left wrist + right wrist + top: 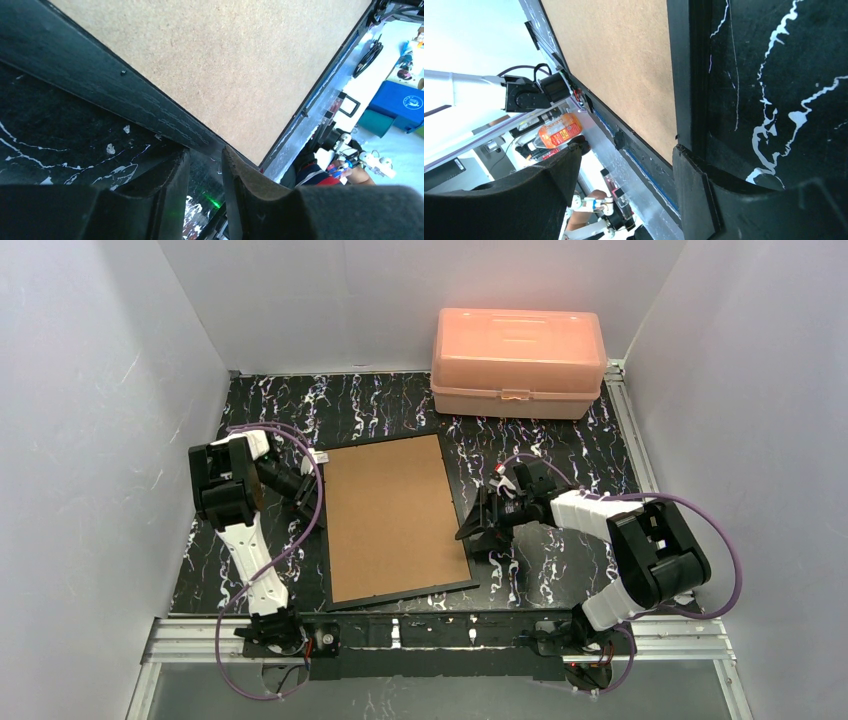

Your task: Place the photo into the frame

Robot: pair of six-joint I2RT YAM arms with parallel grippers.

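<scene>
Frame (395,520) back-up at desk (400,405) centre; left jaws slightly parted beside left edge, right jaws spread wide at right edge.

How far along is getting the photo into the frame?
Looks done: the frame lies face down on the table, brown back fitted. The photo shows in no view, so it may be inside; I cannot confirm. In hand: nothing. The left gripper is slightly open at the frame's left edge, the right gripper wide open at its right edge. Left: perhaps turning the frame over.
</scene>
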